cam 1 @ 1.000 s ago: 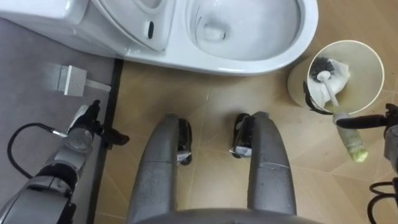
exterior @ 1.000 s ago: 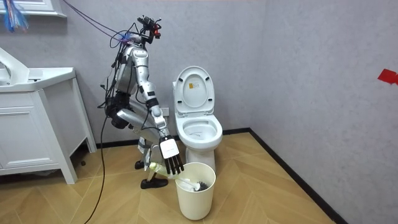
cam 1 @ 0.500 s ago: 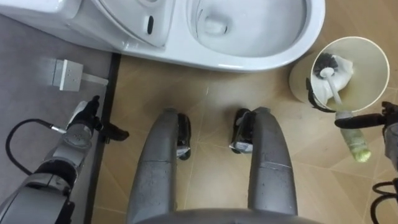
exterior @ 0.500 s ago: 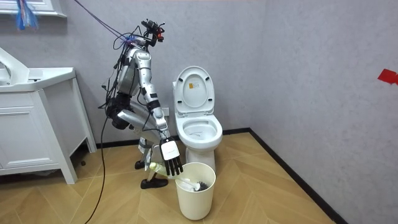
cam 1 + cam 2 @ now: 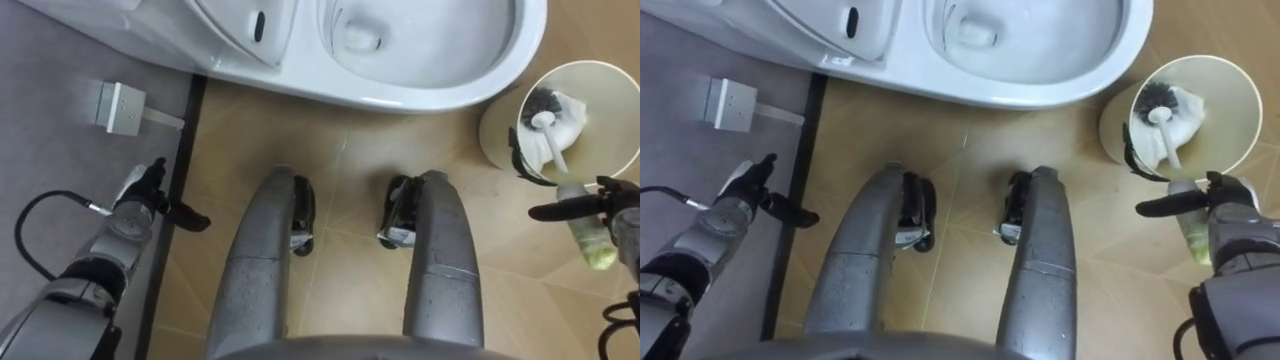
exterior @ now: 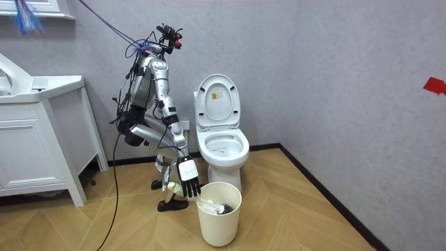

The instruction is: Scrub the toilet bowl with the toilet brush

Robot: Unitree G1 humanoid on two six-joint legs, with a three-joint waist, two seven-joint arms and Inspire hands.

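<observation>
The left hand [image 5: 135,200] hangs idle at the far left, low beside the wall over the floor's dark edge. Its fingers are loose and hold nothing. The robot stands bent forward facing the toilet [image 5: 450,95], which has its lid raised and its bowl open.

Just right of the bowl's front rim, the bin [image 5: 497,125] stands on the floor with the brush [image 5: 550,145] inside it. The dark bristle head is down against a white lining. The white handle leans toward the robot and out over the bin's near rim, ending in a pale greenish grip.

The right hand [image 5: 1230,218] hovers at that near rim with its fingers straight and spread, gripping nothing. One dark finger lies across the line of the handle just outside the rim (whether it actually touches, I cannot tell).

I judge this to be the fetching step: the hand is reaching for the brush, and no brushing has begun. The next move calls for the right hand to settle lower and turn so its fingers can curl round the handle's outer end. It should then lift the brush fairly straight up, so the head clears the lining without snagging it or tipping the bin. After that it can carry the brush left to the bowl.
</observation>
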